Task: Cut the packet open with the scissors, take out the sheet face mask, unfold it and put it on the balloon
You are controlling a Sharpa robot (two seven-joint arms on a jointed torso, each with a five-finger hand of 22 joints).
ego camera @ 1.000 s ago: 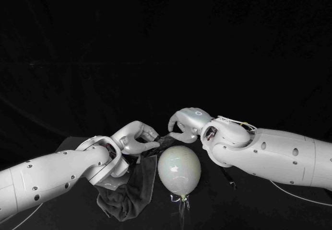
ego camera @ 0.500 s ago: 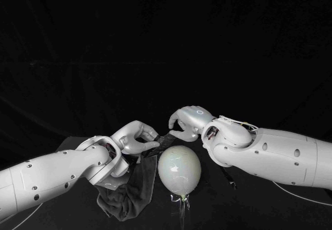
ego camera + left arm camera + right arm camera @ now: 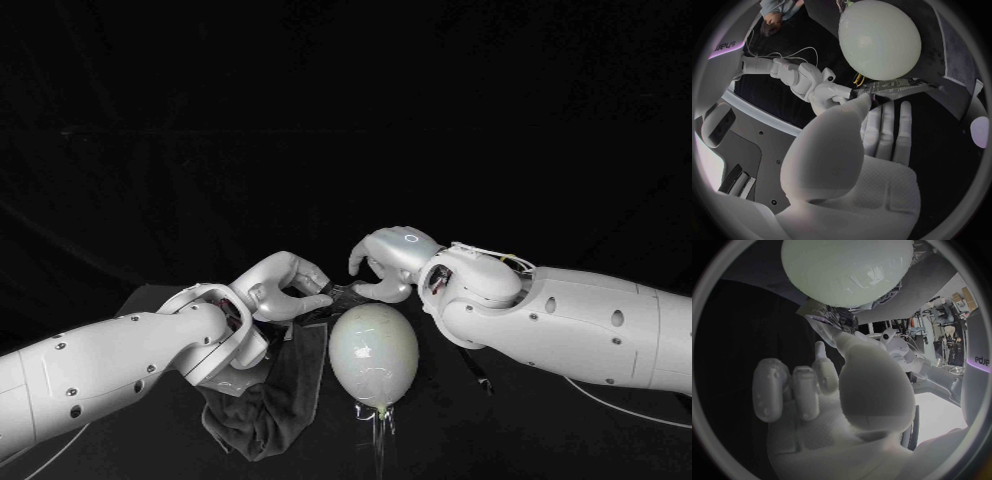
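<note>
Mask point(image 3: 296, 370) — between left hand point(image 3: 281, 290), right hand point(image 3: 389, 260)

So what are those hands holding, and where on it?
The packet: the left hand pinches one side, the right hand the other, close together.

Angled inward from the table's point(image 3: 144, 296) left and right edges, fingertips nearly meeting. Pinching one dark sheet mask point(image 3: 267, 408) between thumb and fingers of the left hand point(image 3: 281, 288) and the curled, down-turned right hand point(image 3: 387, 262).

The balloon point(image 3: 374, 352) is pale white, the sheet mask point(image 3: 268, 418) dark grey, the table point(image 3: 483, 432) black.
</note>
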